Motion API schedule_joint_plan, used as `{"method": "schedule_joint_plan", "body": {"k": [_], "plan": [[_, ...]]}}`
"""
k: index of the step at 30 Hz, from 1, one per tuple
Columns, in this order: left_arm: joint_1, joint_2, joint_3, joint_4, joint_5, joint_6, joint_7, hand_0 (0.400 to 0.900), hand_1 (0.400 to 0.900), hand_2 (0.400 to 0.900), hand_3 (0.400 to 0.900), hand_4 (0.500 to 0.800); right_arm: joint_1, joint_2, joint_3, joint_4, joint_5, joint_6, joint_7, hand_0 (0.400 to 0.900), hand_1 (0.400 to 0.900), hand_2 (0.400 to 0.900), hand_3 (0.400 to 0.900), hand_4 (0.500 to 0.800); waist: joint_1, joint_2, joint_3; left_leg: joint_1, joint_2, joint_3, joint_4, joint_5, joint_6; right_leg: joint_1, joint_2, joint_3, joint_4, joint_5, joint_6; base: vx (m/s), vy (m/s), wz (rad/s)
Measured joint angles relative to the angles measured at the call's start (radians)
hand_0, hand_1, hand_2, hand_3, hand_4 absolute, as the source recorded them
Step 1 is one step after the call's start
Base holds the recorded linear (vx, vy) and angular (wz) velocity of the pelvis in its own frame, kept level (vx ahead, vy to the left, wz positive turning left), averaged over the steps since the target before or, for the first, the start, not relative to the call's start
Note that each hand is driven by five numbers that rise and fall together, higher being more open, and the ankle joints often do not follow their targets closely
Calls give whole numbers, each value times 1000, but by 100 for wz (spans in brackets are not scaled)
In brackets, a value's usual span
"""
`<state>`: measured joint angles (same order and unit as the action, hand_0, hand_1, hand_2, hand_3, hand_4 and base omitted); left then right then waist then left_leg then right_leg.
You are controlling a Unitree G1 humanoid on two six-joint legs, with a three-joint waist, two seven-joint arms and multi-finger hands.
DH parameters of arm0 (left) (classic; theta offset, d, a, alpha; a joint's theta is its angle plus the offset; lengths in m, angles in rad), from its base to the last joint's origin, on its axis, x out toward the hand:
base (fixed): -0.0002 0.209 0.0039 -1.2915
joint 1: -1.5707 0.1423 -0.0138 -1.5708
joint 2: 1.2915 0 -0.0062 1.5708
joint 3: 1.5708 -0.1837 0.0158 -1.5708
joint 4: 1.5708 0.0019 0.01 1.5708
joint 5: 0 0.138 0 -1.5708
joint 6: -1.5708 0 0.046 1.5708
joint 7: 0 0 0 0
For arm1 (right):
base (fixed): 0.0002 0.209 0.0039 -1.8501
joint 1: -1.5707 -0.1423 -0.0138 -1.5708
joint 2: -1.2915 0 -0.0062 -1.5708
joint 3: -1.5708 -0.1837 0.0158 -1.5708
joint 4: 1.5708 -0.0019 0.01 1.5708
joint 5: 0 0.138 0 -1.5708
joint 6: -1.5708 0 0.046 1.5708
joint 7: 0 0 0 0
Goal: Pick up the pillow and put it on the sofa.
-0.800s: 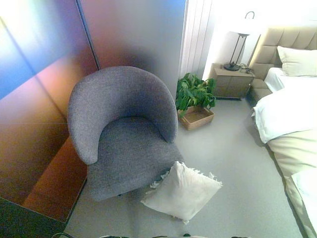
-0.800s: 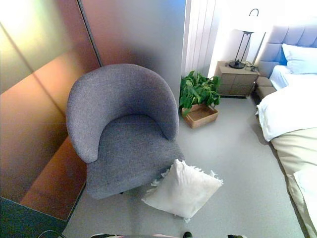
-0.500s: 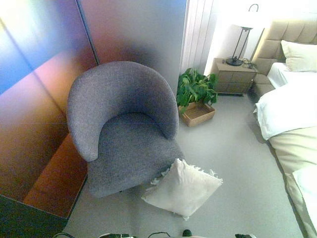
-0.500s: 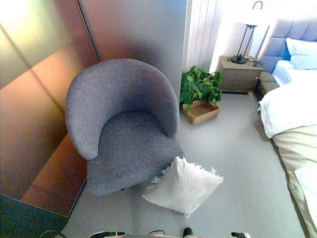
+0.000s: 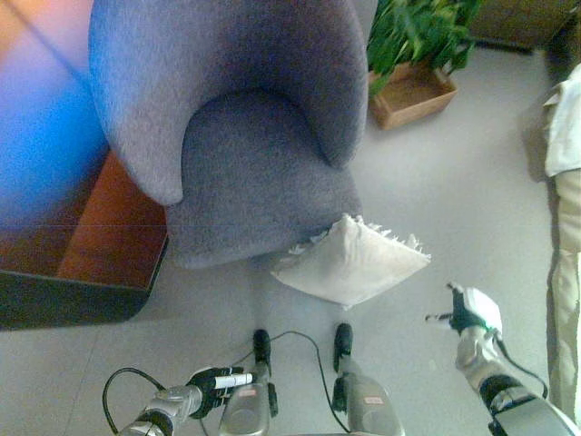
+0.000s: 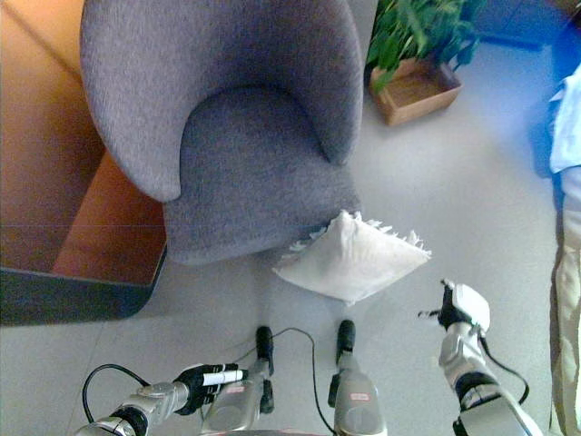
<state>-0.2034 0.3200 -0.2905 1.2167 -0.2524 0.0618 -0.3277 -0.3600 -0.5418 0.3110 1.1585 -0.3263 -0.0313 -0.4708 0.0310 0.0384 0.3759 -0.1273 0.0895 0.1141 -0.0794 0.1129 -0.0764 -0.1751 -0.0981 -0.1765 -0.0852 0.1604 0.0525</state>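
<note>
The pillow [image 5: 352, 262] lies ahead-left of the nearer right hand [image 5: 472, 311], fingers loosely spread; the left hand [image 5: 216, 385] is open, empty.

sofa [image 6: 227, 136]: top cut off by edge | plant [image 5: 418, 32] beside sofa: leaves cropped | bed [image 5: 567, 182]: mostly out of frame

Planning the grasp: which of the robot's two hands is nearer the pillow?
The right hand, raised just right of the pillow's corner; the left hand hangs lower, by the bottom edge.
</note>
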Motion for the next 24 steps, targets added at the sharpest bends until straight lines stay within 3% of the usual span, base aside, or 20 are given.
{"method": "schedule_joint_plan", "body": {"k": [5, 14, 24], "plan": [[-31, 1, -3, -11, -30, -1, 2, 900, 900, 900, 900, 800, -120, -9, 22, -19, 10, -2, -9, 900, 900, 900, 900, 800, 6, 13, 47, -48, -2, -24, 0, 8, 0, -36, -3, -23, 1, 2, -2, -89, 17, 10], [-102, -14, -39, -18, -115, 0, 2, 900, 900, 900, 900, 800, -334, -135, 78, -71, 64, 11, 51, 900, 900, 900, 900, 800, 33, 58, 104, -165, -18, -37, 24, 17, 9, -152, -24, -41, 43, 3, -1, -73, 44, 11], [-126, -18, -53, -58, -195, -2, 2, 900, 900, 900, 900, 800, -469, -153, 121, -93, 99, 73, 110, 900, 900, 900, 900, 800, 59, 70, 115, -328, -54, -60, 130, 26, 24, -394, -93, -35, 339, -104, 1, -47, 63, 6]]}}
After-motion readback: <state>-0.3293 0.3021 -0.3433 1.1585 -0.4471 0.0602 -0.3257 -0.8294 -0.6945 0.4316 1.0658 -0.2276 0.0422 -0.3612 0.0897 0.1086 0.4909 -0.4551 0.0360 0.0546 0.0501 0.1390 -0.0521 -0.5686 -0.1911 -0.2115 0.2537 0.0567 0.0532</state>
